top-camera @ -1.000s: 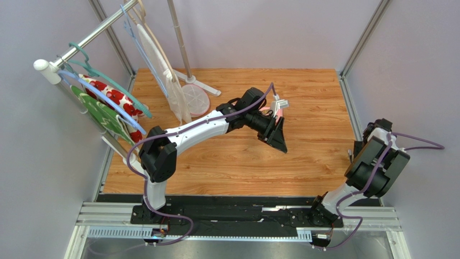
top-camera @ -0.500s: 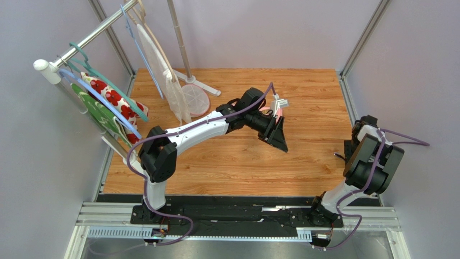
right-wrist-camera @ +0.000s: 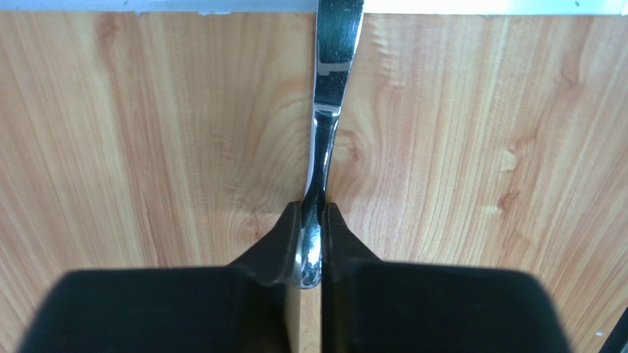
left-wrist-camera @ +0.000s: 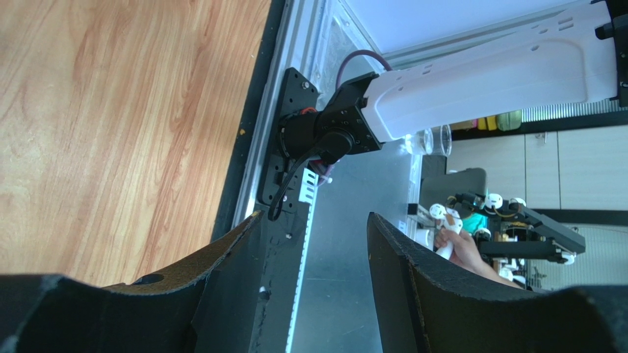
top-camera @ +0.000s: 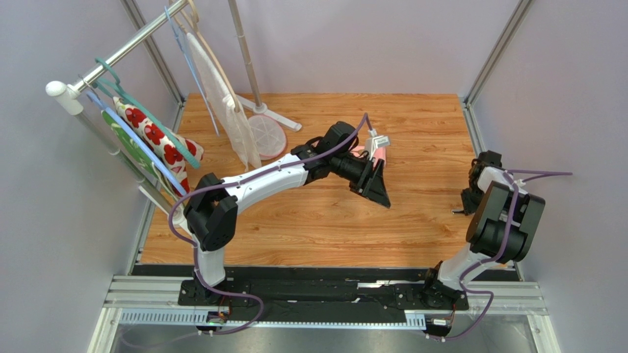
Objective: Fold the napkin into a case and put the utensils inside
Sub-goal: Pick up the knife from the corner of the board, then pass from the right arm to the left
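Across the wooden table (top-camera: pixel 413 125), the left arm (top-camera: pixel 273 173) is the biggest thing in play, reaching from the near edge to the table's middle. Its left gripper (left-wrist-camera: pixel 313 220) stands wide with nothing between the fingers, aimed back toward the table's near edge. I judge it waits there, ready for cloth work.

Just past its wrist, toward the table's far side, a pink patch (top-camera: pixel 380 156) shows. It may be the napkin, but the arm covers most of it, so neither its outline nor any fold can be made out.

At the table's right edge, the right gripper (right-wrist-camera: pixel 312 243) is pinched tight on a silver utensil (right-wrist-camera: pixel 324 110). It grips the narrow part low over the boards, probably because that slim stretch is the easiest to lift. The piece runs off the top of the wrist view, so fork, knife or spoon cannot be told. No other utensils can be seen on the table.
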